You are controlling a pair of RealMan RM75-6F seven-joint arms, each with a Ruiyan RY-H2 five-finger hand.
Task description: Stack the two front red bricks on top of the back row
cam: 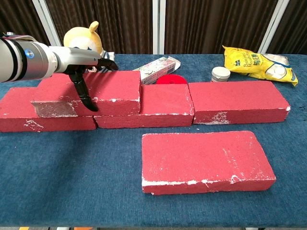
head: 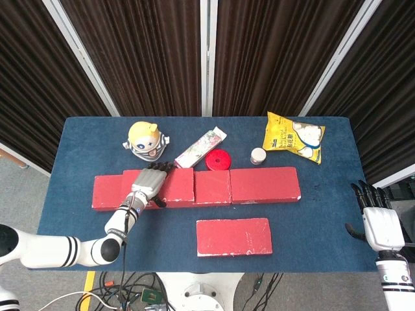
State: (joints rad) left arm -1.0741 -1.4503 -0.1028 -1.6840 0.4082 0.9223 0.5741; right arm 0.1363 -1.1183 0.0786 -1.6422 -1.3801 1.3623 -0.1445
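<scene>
One red brick (cam: 91, 91) sits stacked on the back row (cam: 192, 103), frame left; left hand (head: 148, 183) rests on it, fingers spread over its top. Second brick (cam: 206, 160) lies flat on the bench, lower centre, unstacked. Right hand (head: 379, 223) idle, fingers released.

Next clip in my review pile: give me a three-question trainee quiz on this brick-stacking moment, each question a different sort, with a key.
1. True or false: the left hand rests on the stacked brick on top of the back row.
2. Multiple choice: the front brick still on the cloth lies
A. behind the row
B. in front of the row, flat
C. in the right hand
3. Fill in: the small round object between the red disc and the yellow snack bag is a white ____.

Key: 1 true; 2 B; 3 jar (a small lidded pot, by its look).
</scene>
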